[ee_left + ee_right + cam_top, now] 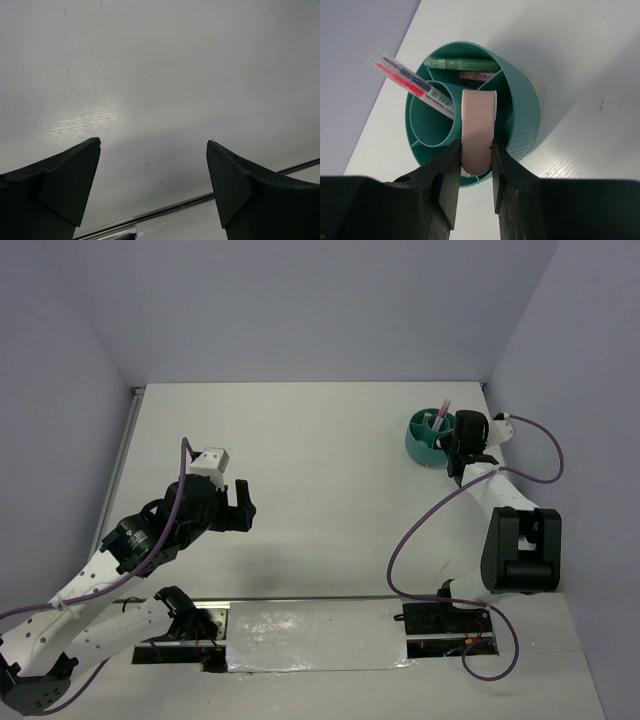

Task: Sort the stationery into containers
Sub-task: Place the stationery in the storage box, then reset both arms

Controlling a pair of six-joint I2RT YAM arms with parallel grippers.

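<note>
The round teal organiser [522, 110] stands at the far right of the table [300, 470], also in the top view [420, 440]. My right gripper [476, 155] is shut on a small pink stapler, held just above the organiser's near compartment. A thin pink pen [410, 85] leans out of the inner round cup; it also shows in the top view [442, 412]. A mint-green stub [460, 64] and a short pink stub [477, 75] lie in the far compartment. My left gripper [152, 150] is open and empty over bare table at the left [238, 505].
The side walls stand close to the organiser on the right and to the table's left edge. A metal rail [190, 202] runs along the near table edge under my left gripper. The arm bases and cables [440, 540] sit at the near edge.
</note>
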